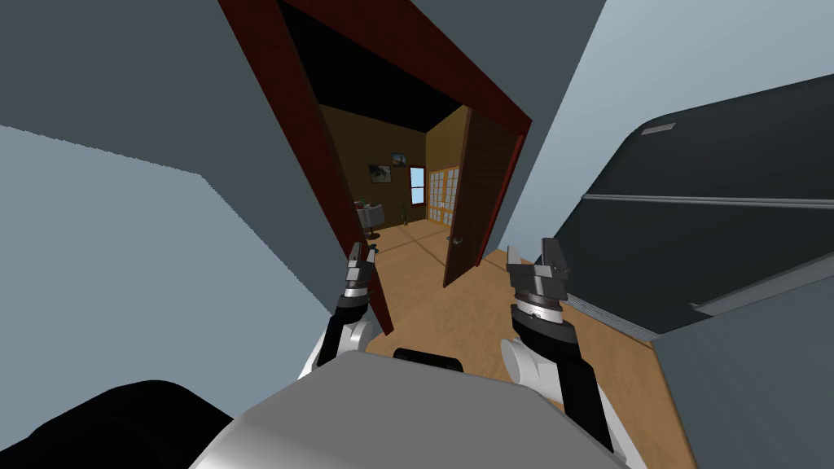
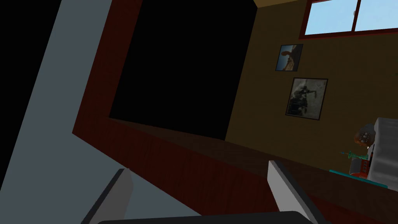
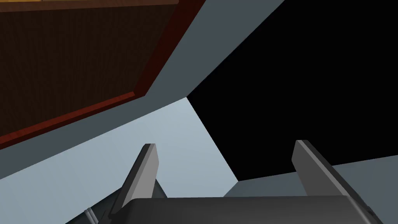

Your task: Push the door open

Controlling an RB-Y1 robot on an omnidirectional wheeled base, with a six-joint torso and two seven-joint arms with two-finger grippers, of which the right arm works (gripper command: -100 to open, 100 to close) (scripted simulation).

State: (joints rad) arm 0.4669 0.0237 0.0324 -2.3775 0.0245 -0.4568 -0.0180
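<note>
**A:** Where was the door seen?

**B:** The dark brown wooden door leaf was seen upright inside the dark red wooden door frame. It was hung on the frame's right side and stood nearly closed. A small handle was made out near its free edge, above the tan wooden floor.

**A:** And how were the grippers held?

**B:** The left gripper was held close to the frame's left post. Its thin grey fingers were spread wide, and nothing was held between them. The right gripper was likewise wide and empty, in front of the pale grey-blue wall beside the right post.

**A:** Which arm was judged nearer?

**B:** The right one. The leaf lay ahead of it and to its left, and no contact was seen. The leaf's long axis ran vertically, with its broad face turned toward the robot. Any further push would probably have to be made forward against that face, near the free edge and away from the hinges. It was judged that most of the swing was left to be gained.
</note>
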